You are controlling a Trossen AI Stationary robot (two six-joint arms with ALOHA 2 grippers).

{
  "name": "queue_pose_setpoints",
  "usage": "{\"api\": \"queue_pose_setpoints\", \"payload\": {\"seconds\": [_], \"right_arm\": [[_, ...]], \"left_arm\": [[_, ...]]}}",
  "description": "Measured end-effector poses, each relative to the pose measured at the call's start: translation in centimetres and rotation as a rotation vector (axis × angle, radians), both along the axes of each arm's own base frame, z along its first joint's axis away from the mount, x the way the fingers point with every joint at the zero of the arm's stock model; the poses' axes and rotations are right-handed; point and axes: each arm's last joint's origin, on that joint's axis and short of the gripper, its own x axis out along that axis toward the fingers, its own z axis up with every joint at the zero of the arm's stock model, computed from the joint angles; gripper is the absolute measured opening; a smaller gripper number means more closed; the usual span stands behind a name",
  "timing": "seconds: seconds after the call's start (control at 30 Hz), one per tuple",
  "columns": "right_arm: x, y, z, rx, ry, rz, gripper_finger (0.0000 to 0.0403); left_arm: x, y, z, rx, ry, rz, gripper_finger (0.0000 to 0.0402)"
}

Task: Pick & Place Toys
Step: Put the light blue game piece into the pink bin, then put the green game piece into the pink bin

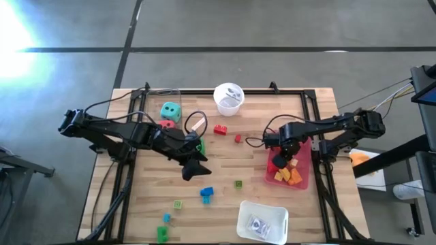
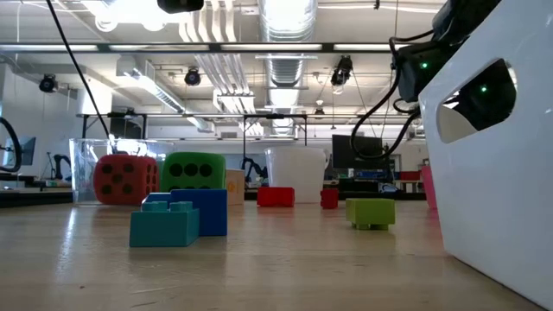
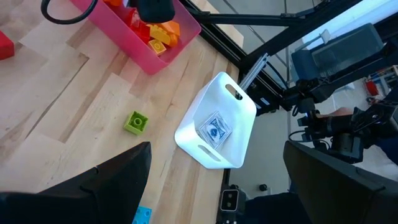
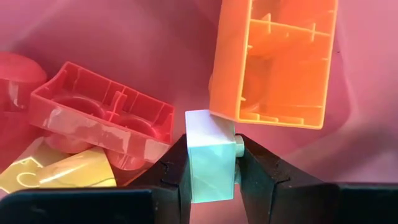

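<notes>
A small pale bluish-white plastic brick (image 4: 210,155) is clamped between the two dark fingers of the right gripper (image 1: 281,158), which is lowered into the pink rectangular plastic bin (image 1: 304,182) near the right edge of the light wooden table (image 1: 225,163). In the right wrist view, the held brick is seen just beside an upturned orange hollow brick (image 4: 273,59) and a red hollow brick (image 4: 99,112), with a yellow piece (image 4: 59,174) lower down; the bin floor is crowded, and little free space is left around the fingers.

The left gripper (image 1: 193,167) is held above the middle of the table with its fingers spread wide and nothing between them. Open wood is left beneath and ahead of it. A blue brick (image 1: 206,194) and a small green brick (image 1: 238,184) are seen near it, well apart from each other.

The teal black-dotted die (image 1: 171,111), the red die (image 1: 167,124) and the green die (image 1: 199,145) are grouped behind the left arm. A red brick (image 1: 220,129) and a smaller red piece (image 1: 238,138) lie in the centre, in front of the white round cup (image 1: 229,99) at the far edge. The white rectangular tray (image 1: 262,221) sits at the near edge, and further green (image 1: 162,234) and blue (image 1: 166,218) bricks lie scattered near the front left.
</notes>
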Motion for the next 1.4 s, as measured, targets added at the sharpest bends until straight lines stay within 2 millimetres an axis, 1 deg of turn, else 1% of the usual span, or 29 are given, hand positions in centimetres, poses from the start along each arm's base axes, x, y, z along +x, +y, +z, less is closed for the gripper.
{"api": "queue_pose_setpoints", "payload": {"seconds": [0.07,0.13,0.37,0.6,0.83,0.97,1.07,1.2,1.3,1.4], "right_arm": [[0.0,0.0,0.0,0.000,-0.002,-0.001,0.0087],[0.0,0.0,0.0,0.006,-0.004,-0.001,0.0102],[0.1,0.1,0.0,0.027,-0.016,-0.007,0.0198],[0.1,0.1,0.0,0.031,-0.016,-0.010,0.0267],[0.2,0.1,0.0,0.045,-0.017,-0.027,0.0321],[0.3,0.1,0.4,0.043,-0.012,-0.040,0.0339],[0.3,0.1,1.3,0.044,0.001,-0.038,0.0342],[0.5,0.2,3.1,0.045,-0.011,-0.028,0.0343],[0.7,0.1,4.9,0.044,-0.059,-0.019,0.0343],[0.8,0.1,6.6,0.039,-0.129,-0.016,0.0343]], "left_arm": [[0.0,0.0,0.0,0.000,0.000,0.000,0.0369],[0.0,0.0,0.0,-0.002,0.001,0.001,0.0369],[0.0,0.0,0.0,-0.006,0.002,0.004,0.0369],[0.0,0.0,0.0,-0.009,0.003,0.005,0.0369],[0.0,0.0,0.0,-0.011,0.004,0.002,0.0369],[-0.1,0.0,-0.1,-0.016,0.018,0.008,0.0369],[-0.3,-0.2,-0.4,-0.026,0.060,0.003,0.0369],[-0.9,-0.9,-0.8,-0.028,0.124,-0.018,0.0369],[-1.4,-1.7,-1.2,-0.021,0.168,-0.044,0.0369],[-2.2,-3.1,-1.6,-0.003,0.226,-0.085,0.0369]]}}
